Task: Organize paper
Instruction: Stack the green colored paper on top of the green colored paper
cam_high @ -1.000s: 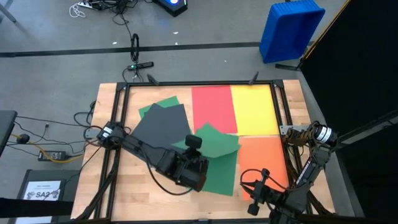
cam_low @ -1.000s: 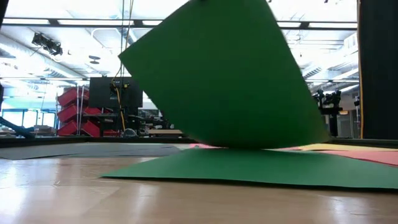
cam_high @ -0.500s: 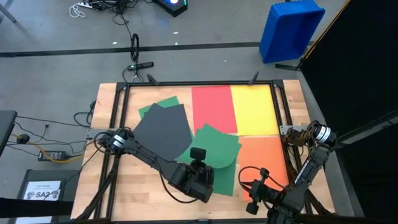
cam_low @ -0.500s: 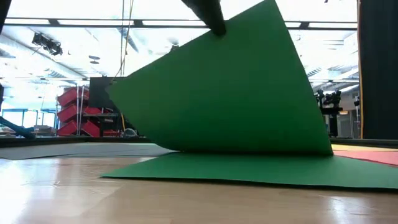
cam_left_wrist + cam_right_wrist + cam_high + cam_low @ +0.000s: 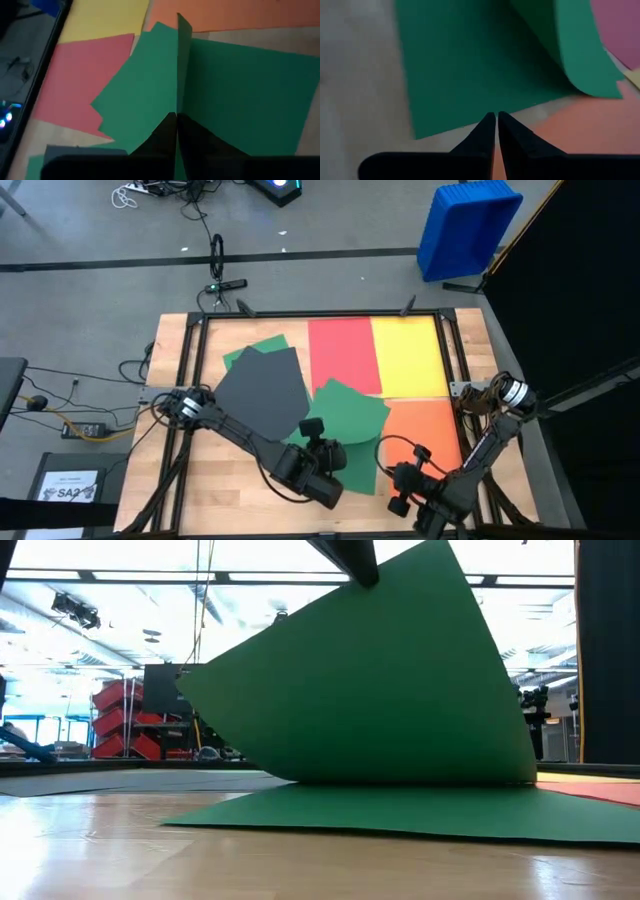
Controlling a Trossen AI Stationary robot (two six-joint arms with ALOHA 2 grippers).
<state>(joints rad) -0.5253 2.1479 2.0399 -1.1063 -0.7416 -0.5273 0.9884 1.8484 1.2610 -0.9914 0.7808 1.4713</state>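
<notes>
1. Left gripper sits low-centre in the high view, fingers pinched tight on the near edge of a green sheet. In the left wrist view that edge runs straight up between the two dark fingers, so it's clearly holding the sheet, not just resting on it.
2. Right gripper is at the lower right of the high view, closed on nothing, hanging over the seam where the flat green sheet meets the orange sheet.
3. Table is pale wood inside a dark metal frame.
4. Paper layout from above: red sheet and yellow sheet side by side along the top, orange below the yellow, dark grey sheet left of centre lying over another green sheet that peeks out at the upper left.
5. Key relation: the held sheet stretches up and right from the left gripper, toward the red and orange, free end draped over them, with the flat green directly underneath. Left arm is obviously the nearer one.
6. Material looks thin, matte and floppy: in the low view the lifted sheet curves into a tent, so it'll probably bend rather than slide stiffly.
</notes>
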